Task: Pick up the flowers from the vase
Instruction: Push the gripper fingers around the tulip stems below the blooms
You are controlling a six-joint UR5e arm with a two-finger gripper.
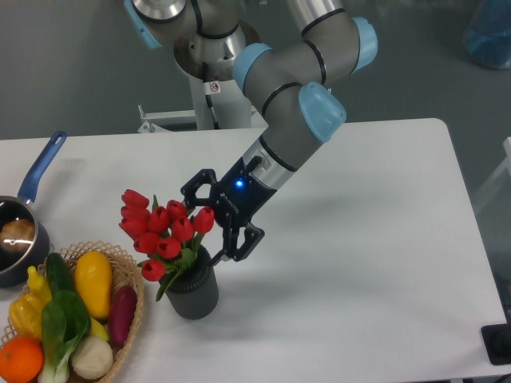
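Right now the gripper (206, 223) hangs w/ its jaws spread wide, just right of the flowers (162, 231), one finger near the rightmost bud, the other low by the vase (192, 289) rim; touching or not, can't tell. Nothing held. Flowers (red tulip buds, green leaves) sit in the ribbed dark grey vase, near-left part of the white table (375, 263).

Edges & room: right of the vase the tabletop is bare out to the rounded right edge. Left is tight, wicker basket (128, 275) of vegetables just beside the vase, running off the near edge of view. Dark pot (17, 239) w/ blue handle (41, 166) sits at the far-left edge, well apart from the vase.

Writing: small sticker on the arm's base column (212, 86), too small to read. Blue light glows on the gripper body.
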